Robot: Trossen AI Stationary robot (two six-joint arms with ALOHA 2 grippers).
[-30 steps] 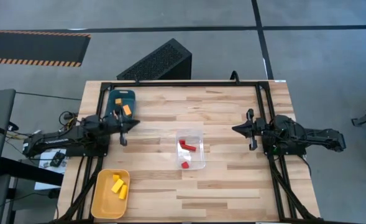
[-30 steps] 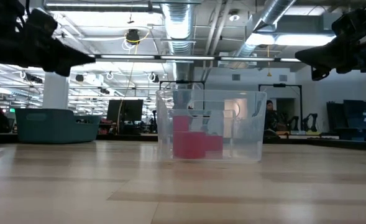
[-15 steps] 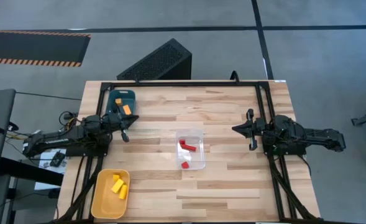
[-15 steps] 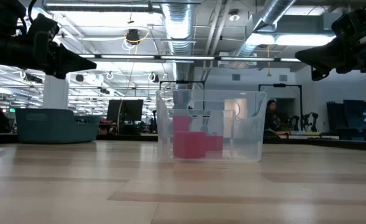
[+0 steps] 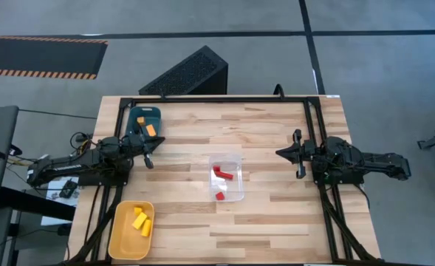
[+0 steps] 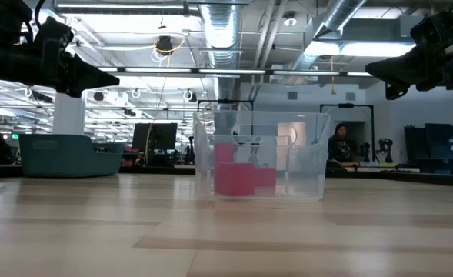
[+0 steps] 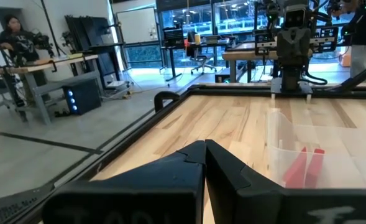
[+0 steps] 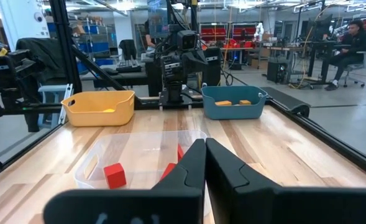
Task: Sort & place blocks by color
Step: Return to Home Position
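Three red blocks (image 5: pixel 221 177) lie inside the clear plastic box (image 5: pixel 235 164) at the table's middle; they also show through its wall (image 6: pixel 238 177) in the low view. Yellow blocks (image 5: pixel 141 221) rest in the yellow tray (image 5: pixel 121 240) near the table's left near corner. Orange blocks (image 5: pixel 150 130) sit in the teal tray (image 5: pixel 134 114) at the far left. My left gripper (image 5: pixel 156 151) hovers shut above the table's left side, left of the box. My right gripper (image 5: pixel 280 154) hovers shut to the box's right. Both sets of fingertips meet in the wrist views (image 7: pixel 204 144) (image 8: pixel 204 143).
Black frame rails (image 5: pixel 217 100) run along the table's far, left and right edges. A black slatted box (image 5: pixel 187 74) stands on the floor beyond the far edge. Bare wood (image 5: pixel 276 222) lies around the clear box. A person (image 6: pixel 338 142) sits far off in the room.
My left gripper turned at its wrist and shifted slightly toward the far edge during the first half second, then kept still. It stayed shut. The blocks, trays and box have not moved.
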